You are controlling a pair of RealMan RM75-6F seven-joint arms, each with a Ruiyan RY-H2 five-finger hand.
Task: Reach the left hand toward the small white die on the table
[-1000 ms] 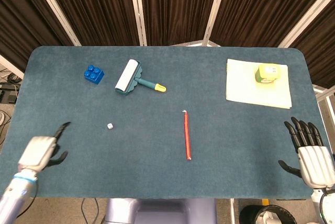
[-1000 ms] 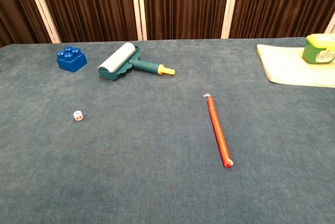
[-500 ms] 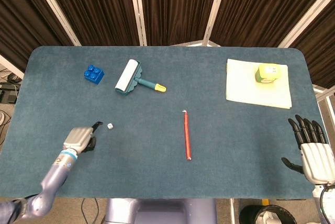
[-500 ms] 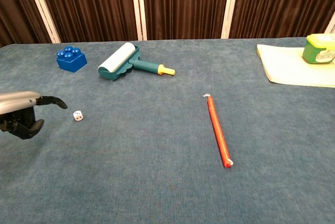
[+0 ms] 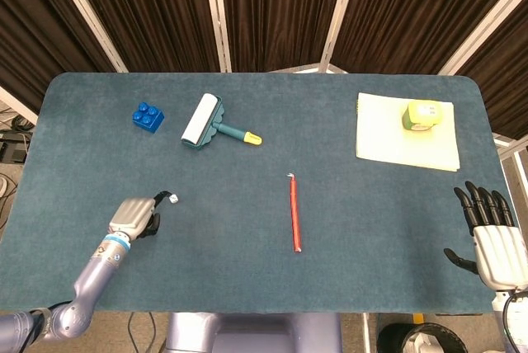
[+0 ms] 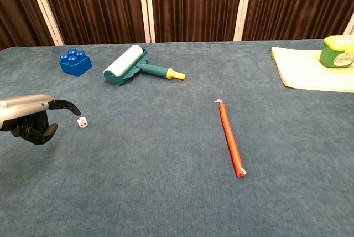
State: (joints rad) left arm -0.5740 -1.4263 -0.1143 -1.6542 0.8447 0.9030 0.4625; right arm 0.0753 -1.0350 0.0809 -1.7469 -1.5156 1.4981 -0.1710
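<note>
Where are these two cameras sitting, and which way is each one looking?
Head view: sits high, looking steeply down on the whole table; shows the left robot hand by the die, and the right robot hand at the lower right.
Chest view: sits low, looking across the table toward the dark curtains; only the left robot hand shows, at the left edge.
Shared: die, blue block, lint roller, red stick, yellow pad.
</note>
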